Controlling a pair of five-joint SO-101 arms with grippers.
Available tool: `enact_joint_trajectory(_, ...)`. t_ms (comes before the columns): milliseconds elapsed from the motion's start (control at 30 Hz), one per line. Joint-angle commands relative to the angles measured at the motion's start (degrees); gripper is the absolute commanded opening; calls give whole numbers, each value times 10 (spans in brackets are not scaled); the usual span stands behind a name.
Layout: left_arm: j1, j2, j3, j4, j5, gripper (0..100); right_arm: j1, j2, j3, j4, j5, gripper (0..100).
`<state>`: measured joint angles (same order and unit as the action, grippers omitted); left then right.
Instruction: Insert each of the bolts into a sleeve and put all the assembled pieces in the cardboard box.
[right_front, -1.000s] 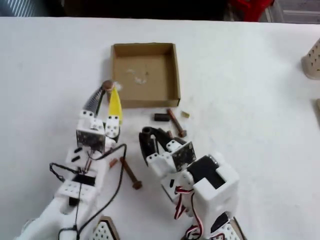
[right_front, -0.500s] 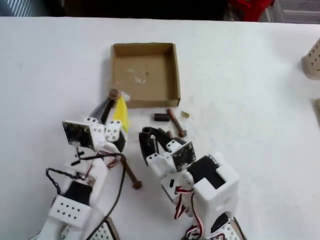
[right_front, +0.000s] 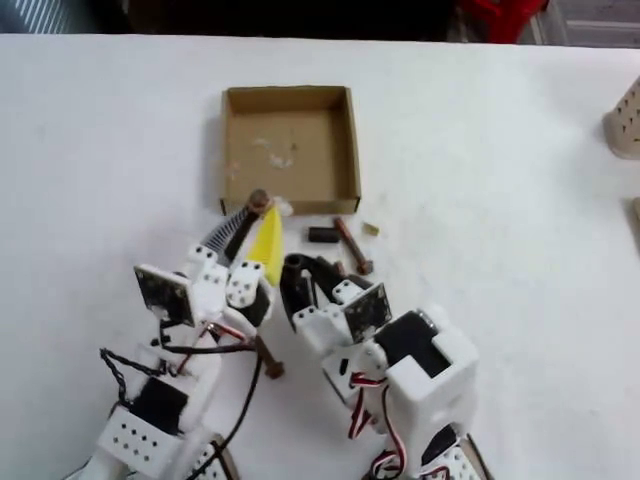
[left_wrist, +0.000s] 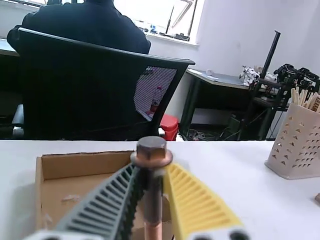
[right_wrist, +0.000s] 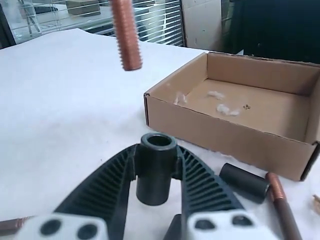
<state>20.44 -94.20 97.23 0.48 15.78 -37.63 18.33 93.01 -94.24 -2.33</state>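
Observation:
My left gripper (right_front: 256, 207) is shut on a copper bolt (left_wrist: 152, 195), held upright with its head (right_front: 257, 199) up, just in front of the cardboard box (right_front: 291, 149). My right gripper (right_front: 297, 268) is shut on a black sleeve (right_wrist: 156, 167), standing upright with its bore facing up. The bolt's threaded tip (right_wrist: 126, 35) hangs above and to one side of the sleeve. Another black sleeve (right_front: 322, 236) and a second bolt (right_front: 352, 245) lie on the table by the box's near wall. A third bolt (right_front: 266, 357) lies between the arms.
The cardboard box (left_wrist: 55, 172) holds only some white fluff. A small tan scrap (right_front: 370, 229) lies near the loose bolt. A perforated beige holder (left_wrist: 295, 145) stands at the table's far right edge. The table (right_front: 500, 150) is white.
My left gripper has carried the bolt to the right, along the box's near wall, towards the right gripper's sleeve. The right arm has not moved.

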Motion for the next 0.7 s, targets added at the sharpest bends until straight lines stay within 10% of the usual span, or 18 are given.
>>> enact_joint_trajectory(0,7,-38,1,1,4,20,5,-22,4,0,-4,17)
enact_joint_trajectory(667,29,-51,1,79,4,20,5,-22,4,0,-2,17)
